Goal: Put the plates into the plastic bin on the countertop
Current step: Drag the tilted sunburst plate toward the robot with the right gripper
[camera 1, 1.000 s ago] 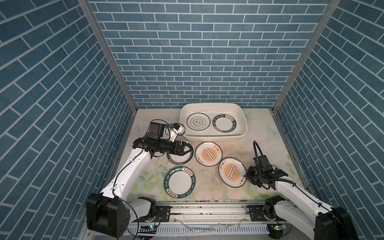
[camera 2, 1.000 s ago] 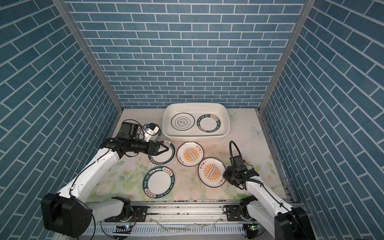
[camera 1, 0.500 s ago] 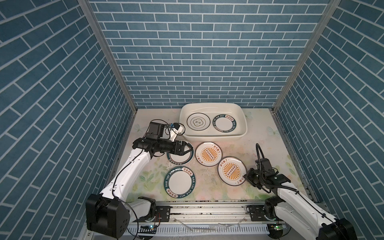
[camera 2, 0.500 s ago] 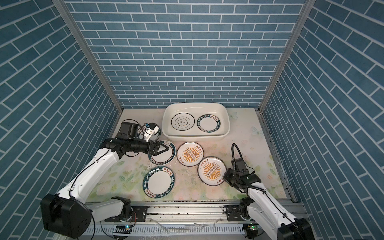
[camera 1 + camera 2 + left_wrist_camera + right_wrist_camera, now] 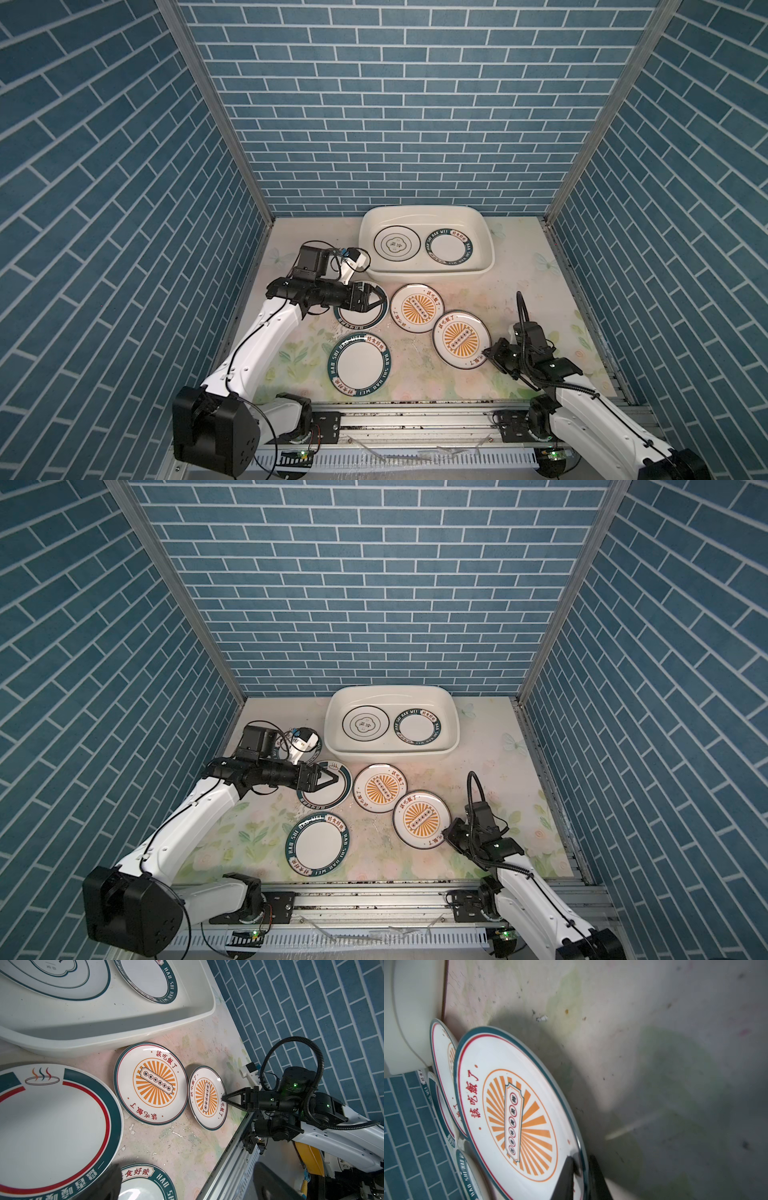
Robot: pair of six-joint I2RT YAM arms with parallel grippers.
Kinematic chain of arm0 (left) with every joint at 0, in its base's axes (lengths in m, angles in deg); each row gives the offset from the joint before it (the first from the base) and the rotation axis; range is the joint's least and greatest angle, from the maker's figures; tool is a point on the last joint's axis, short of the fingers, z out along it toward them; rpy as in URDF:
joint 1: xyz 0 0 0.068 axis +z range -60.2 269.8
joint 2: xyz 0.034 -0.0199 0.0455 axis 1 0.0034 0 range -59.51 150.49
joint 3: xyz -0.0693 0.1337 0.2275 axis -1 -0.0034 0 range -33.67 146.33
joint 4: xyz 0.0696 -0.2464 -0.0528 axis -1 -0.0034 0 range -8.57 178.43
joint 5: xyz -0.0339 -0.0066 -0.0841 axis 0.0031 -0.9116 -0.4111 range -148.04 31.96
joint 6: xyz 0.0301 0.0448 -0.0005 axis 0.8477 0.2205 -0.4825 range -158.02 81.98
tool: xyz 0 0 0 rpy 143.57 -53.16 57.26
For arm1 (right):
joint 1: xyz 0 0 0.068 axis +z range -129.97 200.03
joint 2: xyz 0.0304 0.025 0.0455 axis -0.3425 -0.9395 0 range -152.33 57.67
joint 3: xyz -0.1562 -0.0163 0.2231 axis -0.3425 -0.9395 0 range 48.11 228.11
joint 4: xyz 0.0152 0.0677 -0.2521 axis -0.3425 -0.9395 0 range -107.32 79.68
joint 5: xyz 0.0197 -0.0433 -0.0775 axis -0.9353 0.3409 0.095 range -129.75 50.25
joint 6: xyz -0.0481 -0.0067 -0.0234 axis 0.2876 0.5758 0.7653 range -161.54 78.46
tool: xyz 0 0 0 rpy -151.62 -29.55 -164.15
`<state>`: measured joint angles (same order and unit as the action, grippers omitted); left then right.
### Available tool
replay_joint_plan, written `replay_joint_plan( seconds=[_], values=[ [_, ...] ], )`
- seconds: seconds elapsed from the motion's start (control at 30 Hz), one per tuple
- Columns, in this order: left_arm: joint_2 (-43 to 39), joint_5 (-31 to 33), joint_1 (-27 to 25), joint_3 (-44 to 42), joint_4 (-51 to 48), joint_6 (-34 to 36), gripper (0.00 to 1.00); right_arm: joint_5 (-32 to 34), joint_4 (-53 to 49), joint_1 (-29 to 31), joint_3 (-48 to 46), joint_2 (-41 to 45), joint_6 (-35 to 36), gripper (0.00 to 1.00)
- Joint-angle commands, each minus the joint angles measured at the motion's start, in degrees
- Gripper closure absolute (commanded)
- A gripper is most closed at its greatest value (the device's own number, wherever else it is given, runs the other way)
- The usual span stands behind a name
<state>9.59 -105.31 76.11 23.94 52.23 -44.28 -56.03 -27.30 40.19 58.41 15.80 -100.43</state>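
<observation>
Pinching the near rim of a sunburst plate [image 5: 457, 344], the right gripper [image 5: 485, 356] has its jaws closed almost fully, one above the rim and one beneath, as the right wrist view shows. That edge looks tipped up off the counter [image 5: 523, 291], while the far edge sits low, just beside the second sunburst plate [image 5: 417, 308]. The step in hand is the pickup of this plate, and I judge the task about a third done. The plastic bin [image 5: 428, 277] at the back holds a black-ringed plate [image 5: 395, 245] and a lettered teal plate [image 5: 450, 248] side by side, and four plates lie outside it, this one among them. The next move calls for a lift clear of the neighbour, then a carry over the bin's front rim. The left gripper [image 5: 376, 300] hovers over a red-ringed teal plate [image 5: 357, 322]; whether its jaws are parted I cannot tell
</observation>
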Motion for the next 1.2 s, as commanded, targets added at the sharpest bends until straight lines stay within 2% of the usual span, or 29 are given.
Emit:
replay_joint_plan(
  seconds=[0.0,0.33,1.17],
  values=[
    [-1.30,-0.76,0.25,-0.99,0.63,-0.07,0.00,1.54,-7.68,-0.11,-2.34,2.61,-0.87,0.92],
    [-1.14,-1.07,0.25,-0.74,0.83,-0.38,0.01,1.96,-17.50,-0.48,-2.31,15.87,-1.22,1.00],
    [-1.28,-0.73,0.25,-0.15,0.44,-0.08,0.00,0.54,-23.49,-1.17,8.75,15.15,4.18,1.00]
  ],
)
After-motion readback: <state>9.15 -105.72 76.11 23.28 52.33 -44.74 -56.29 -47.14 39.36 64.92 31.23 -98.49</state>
